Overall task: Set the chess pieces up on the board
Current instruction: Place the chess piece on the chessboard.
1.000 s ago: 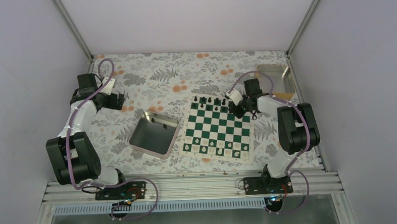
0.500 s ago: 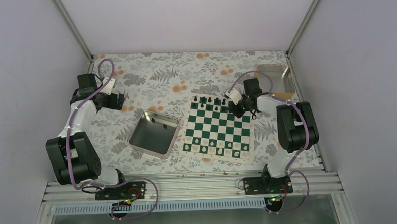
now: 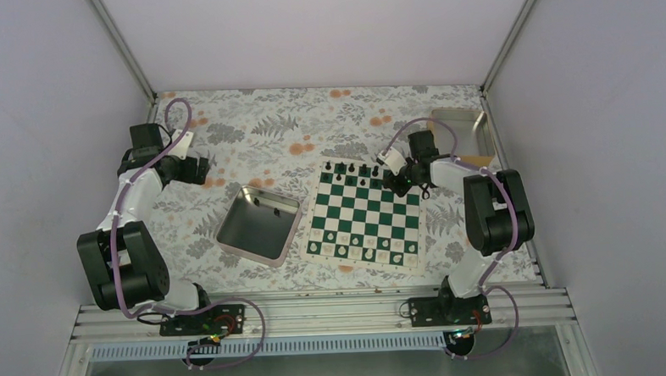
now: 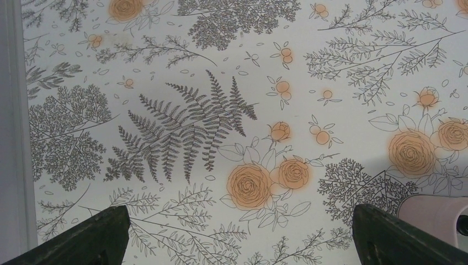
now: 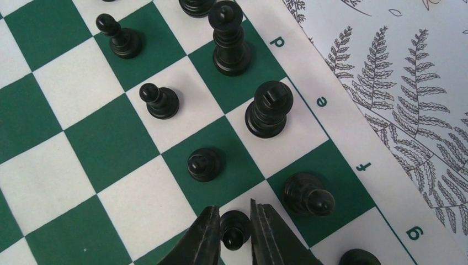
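Observation:
The green-and-white board [image 3: 365, 214] lies right of centre, with black chess pieces [image 3: 352, 171] along its far rows. My right gripper [image 3: 395, 184] hovers low over the far right part of the board [image 5: 110, 143]. In the right wrist view its fingers [image 5: 235, 212] stand narrowly open on either side of a black pawn [image 5: 235, 226], which stands on a white square. Around it are a tall black piece [image 5: 229, 38], a rook-like piece [image 5: 269, 110], other pawns [image 5: 203, 164] and a bishop-like piece [image 5: 308, 194]. My left gripper [image 3: 202, 170] [image 4: 240, 215] is wide open over bare floral cloth, far from the board.
A shiny metal tray [image 3: 259, 223] sits left of the board. A second metal container [image 3: 458, 123] stands at the back right corner. Pale pieces [image 3: 362, 248] line the board's near rows. The floral cloth [image 4: 248, 110] covers the table.
The right fingers have parted slightly from the pawn they were shut on; it now stands on its square between them. The left arm has not moved.

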You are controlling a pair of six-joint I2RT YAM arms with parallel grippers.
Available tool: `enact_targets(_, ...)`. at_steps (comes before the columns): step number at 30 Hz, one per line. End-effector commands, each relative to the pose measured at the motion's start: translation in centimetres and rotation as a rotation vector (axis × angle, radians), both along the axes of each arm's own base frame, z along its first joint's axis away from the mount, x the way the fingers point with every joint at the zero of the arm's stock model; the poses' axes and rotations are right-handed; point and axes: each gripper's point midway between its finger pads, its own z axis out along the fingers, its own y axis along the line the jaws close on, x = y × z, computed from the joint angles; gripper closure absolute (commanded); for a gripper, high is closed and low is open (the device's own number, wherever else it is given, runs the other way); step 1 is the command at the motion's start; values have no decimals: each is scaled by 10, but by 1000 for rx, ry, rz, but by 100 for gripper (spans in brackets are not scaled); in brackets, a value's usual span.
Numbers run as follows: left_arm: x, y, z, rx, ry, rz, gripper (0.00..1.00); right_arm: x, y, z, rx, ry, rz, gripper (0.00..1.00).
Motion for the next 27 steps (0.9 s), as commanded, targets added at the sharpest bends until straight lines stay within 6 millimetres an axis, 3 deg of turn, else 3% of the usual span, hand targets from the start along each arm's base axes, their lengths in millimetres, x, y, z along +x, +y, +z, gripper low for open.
enact_targets(1,1,-3,6,-8,-19,-19,0,7,-4,6,-7,-35,1,81)
enact_targets(10,0,-5,5,-13,-14,-29,0,4,-3,23,1,-61,5,78)
enact_targets(18,1,-6,7,-14,-19,-30,0,4,20,82,39,-139,49,79)
enact_targets(22,1,-5,11,-8,-29,-29,0,5,60,115,69,-189,121,80)
enact_targets(27,0,-7,12,-18,-34,-37,0,-8,147,143,107,-206,291,79)
